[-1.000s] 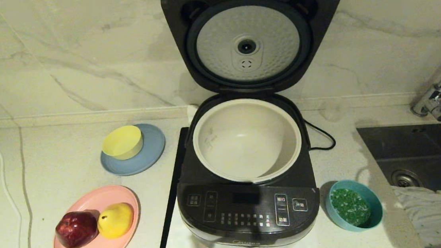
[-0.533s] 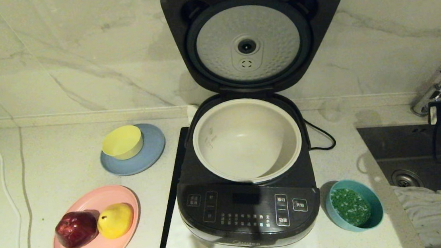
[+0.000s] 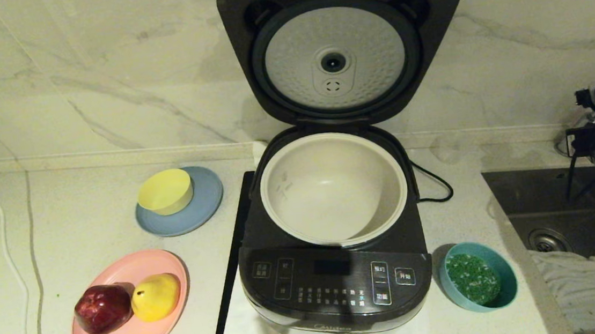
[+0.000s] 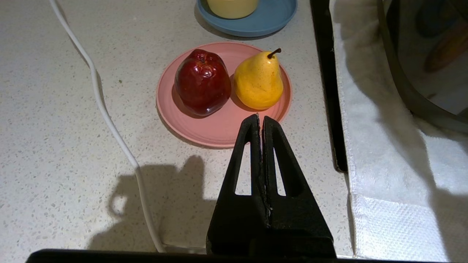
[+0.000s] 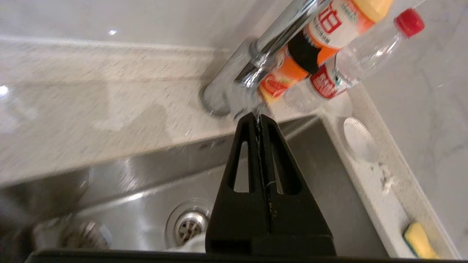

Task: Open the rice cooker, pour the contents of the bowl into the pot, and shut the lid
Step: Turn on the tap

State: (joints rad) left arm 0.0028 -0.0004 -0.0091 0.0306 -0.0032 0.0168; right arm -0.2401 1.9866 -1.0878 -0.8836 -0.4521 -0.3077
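The worktop (image 3: 81, 223) looks like speckled pale stone, matt, and the wall (image 3: 106, 70) behind is veined marble with a soft sheen. The cooker (image 3: 335, 287) has a glossy dark plastic front panel; its lid (image 3: 344, 50) shows a dimpled, dull silver metal disc underneath. The pot (image 3: 331, 185) is smooth and cream-white (a satin coating, by the look). The bowl (image 3: 504, 283) is smooth teal, material unclear. The sink (image 5: 146, 182) is brushed steel, the tap (image 5: 256, 62) polished chrome. A white cloth (image 4: 384, 182) under the cooker has a woven, waffled texture. Each tool (image 4: 260, 122) (image 5: 258, 118) is matt black plastic.
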